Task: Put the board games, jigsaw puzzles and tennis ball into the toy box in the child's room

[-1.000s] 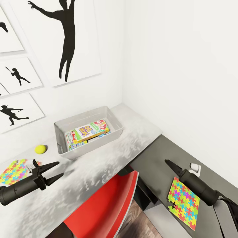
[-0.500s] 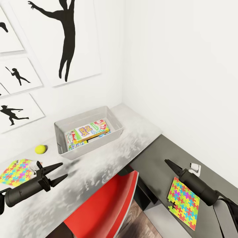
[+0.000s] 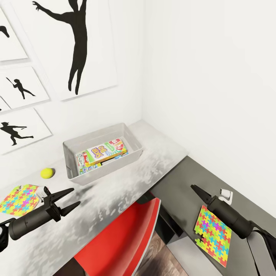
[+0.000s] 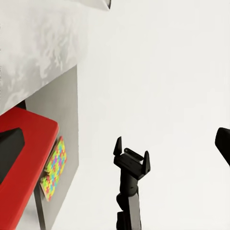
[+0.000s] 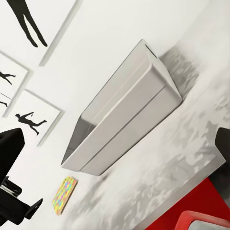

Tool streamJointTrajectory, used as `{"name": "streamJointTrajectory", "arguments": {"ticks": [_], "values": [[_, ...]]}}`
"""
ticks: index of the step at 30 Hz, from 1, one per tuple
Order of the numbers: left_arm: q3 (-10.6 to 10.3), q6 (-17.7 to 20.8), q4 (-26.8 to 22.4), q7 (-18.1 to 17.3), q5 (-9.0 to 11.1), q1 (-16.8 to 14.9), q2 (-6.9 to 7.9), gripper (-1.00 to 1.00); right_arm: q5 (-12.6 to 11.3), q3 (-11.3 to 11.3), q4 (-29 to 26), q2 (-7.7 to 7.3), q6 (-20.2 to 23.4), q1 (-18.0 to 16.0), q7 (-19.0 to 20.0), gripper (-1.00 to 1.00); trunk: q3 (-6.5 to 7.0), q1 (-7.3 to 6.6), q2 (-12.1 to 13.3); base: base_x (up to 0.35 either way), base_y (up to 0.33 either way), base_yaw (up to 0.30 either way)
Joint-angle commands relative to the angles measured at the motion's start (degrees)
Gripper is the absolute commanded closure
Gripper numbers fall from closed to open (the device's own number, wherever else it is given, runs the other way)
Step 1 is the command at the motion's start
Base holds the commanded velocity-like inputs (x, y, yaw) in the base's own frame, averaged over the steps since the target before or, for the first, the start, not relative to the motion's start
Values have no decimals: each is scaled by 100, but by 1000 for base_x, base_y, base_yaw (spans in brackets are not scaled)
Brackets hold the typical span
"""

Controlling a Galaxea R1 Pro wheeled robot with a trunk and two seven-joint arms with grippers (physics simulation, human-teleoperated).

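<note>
Corner of child's room, marbled grey surface (image 3: 126, 184) against white walls hung with black silhouette prints (image 3: 78, 46).
Toy box (image 3: 102, 152) mid-surface with board games (image 3: 101, 153) inside; tennis ball (image 3: 47, 173) beside it, jigsaw puzzle (image 3: 20, 199) near left gripper (image 3: 66, 199), jaws wide, empty. Second jigsaw puzzle (image 3: 213, 234) under right gripper (image 3: 196, 190), jaws' state unclear. Red chair (image 3: 122, 237) below.

My left tool (image 3: 66, 199) and right tool (image 3: 196, 190) are plain black. The toy box (image 3: 132, 152) is light grey, with bright green, yellow and red board games (image 3: 101, 152) inside. The tennis ball (image 3: 47, 173) is yellow-green. Both jigsaw puzzles (image 3: 20, 198) are rainbow patchwork: pink, yellow, blue, green, orange. The desk (image 3: 115, 188) is mottled grey-white, the chair (image 3: 122, 241) red.
</note>
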Motion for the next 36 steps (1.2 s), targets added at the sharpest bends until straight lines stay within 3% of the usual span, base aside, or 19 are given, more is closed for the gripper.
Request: {"name": "streamJointTrajectory", "arguments": {"ticks": [1, 4, 7, 8, 11, 17, 20, 24, 28, 36], "values": [[4, 17, 11, -48, -40, -6, 3, -100, -31, -3, -1, -1, 40, -4, 3, -100, -9, 3, -10, 0, 0, 0], [9, 17, 65, -53, 26, -12, 5, -100, -31, -3, 1, -2, 40, -4, 7, -100, -9, 3, -10, 0, 0, 0], [5, 17, 171, -55, 410, -9, 2, -100, -31, -8, 5, -3, 42, -4, 14, -100, -9, 3, -10, 0, 0, 0], [1, 17, 202, -56, 644, 0, 2, -100, -31, -9, 4, -3, 41, -4, 16, -100, -9, 3, -10, 0, 0, 0], [-10, 17, 235, -49, 982, 14, 5, -100, -31, -10, 4, -3, 41, -4, 14, -100, -9, 3, -10, 0, 0, 0], [-21, 17, 232, -46, 1155, 27, 20, -100, -31, -11, 5, -3, 39, -4, 5, -100, -9, 3, -10, 0, 0, 0], [-7, 17, 236, -35, 1087, 28, 76, -100, -31, -11, 4, -3, 39, -4, 8, -100, -9, 3, -10, 0, 0, 0], [6, 17, 249, -41, 619, 22, 284, -100, -31, -11, 4, -3, 39, -4, 10, -100, -9, 3, -10, 0, 0, 0], [1, 17, 169, -52, 328, 26, 373, -100, -31, -11, 5, -3, 38, -4, 15, -100, -9, 3, -10, 0, 0, 0], [51, 17, 130, -55, 194, 21, 425, -100, -31, -11, 7, -3, 37, -4, 22, -100, -9, 3, -10, -32, 0, 0]]}}
